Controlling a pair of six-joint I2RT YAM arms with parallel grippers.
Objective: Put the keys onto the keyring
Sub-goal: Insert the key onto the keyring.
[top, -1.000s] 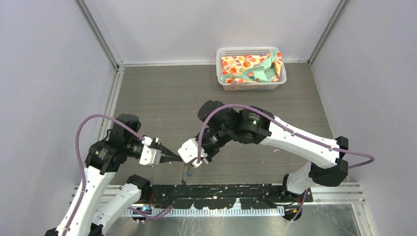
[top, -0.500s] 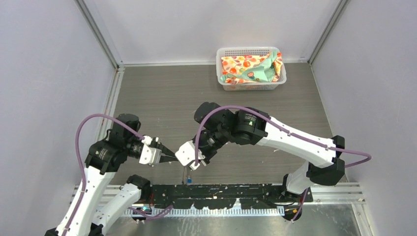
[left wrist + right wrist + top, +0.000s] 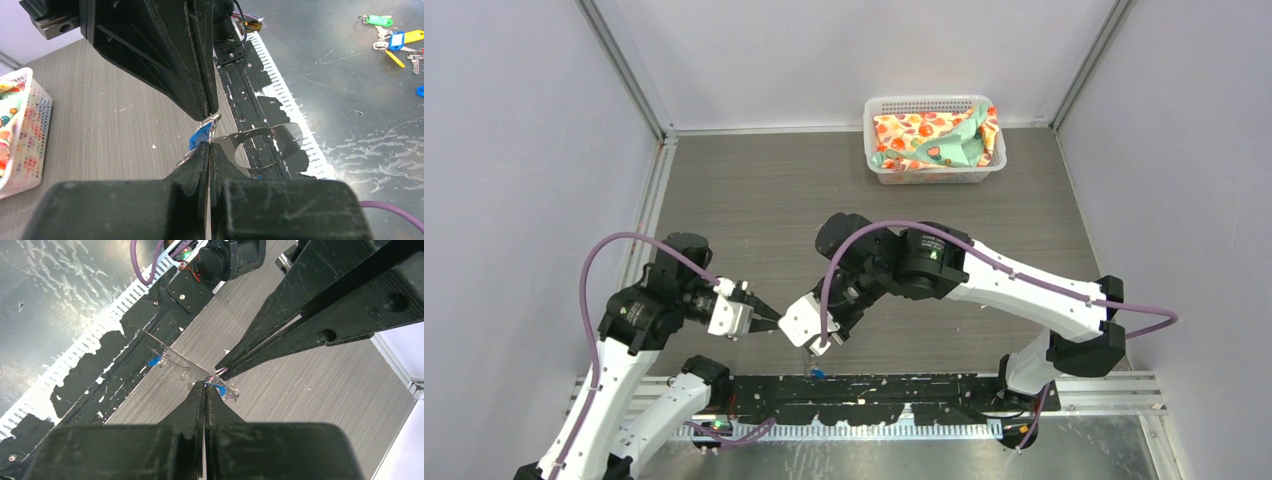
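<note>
In the left wrist view my left gripper (image 3: 209,146) is shut on the keyring (image 3: 270,132), a thin silvery toothed band that curves off to the right. A blue key (image 3: 200,137) sits just left of its tips. My right gripper (image 3: 204,385) is shut on that blue key (image 3: 218,389), with a small wire ring (image 3: 231,393) beside it. The two grippers meet tip to tip well above the table. In the right wrist view the keyring (image 3: 172,355) is edge-on, with a second blue key (image 3: 154,361) by it. I cannot tell whether that key hangs on the keyring.
A white basket (image 3: 871,140) with patterned cloth stands at the back right. A black perforated strip (image 3: 904,390) runs along the near edge, with a blue speck (image 3: 817,372) on it. A bunch of tagged keys (image 3: 395,40) lies on the metal surface beyond the strip.
My right gripper has moved slightly toward the near edge, staying close to the left gripper's tips. The blue key below it has shifted slightly. The left arm has barely moved.
</note>
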